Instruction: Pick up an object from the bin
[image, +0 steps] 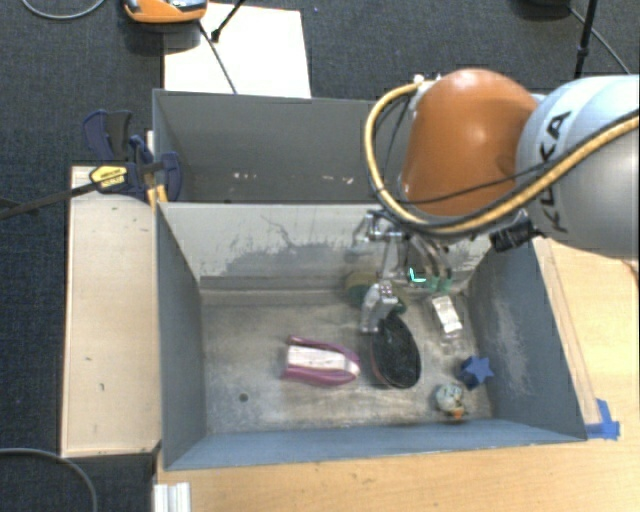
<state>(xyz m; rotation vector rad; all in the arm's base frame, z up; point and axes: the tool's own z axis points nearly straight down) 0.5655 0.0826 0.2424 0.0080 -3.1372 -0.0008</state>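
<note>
**Entry:** pincer (412, 312), fingers spread wide and nothing held between them, poised over the far end of a black oval object (395, 355) lying mid-floor in the bin (250, 255).

**Adjacent:** purple-and-white packet (320, 362) just to its left. Blue star-shaped piece (477, 371) and small round ball (452, 400) near its right.

**Hazards, as judged:**
- One finger may land on the oval's top rather than straddle it.
- An off-centre close may tip it or push it against the packet.
</note>
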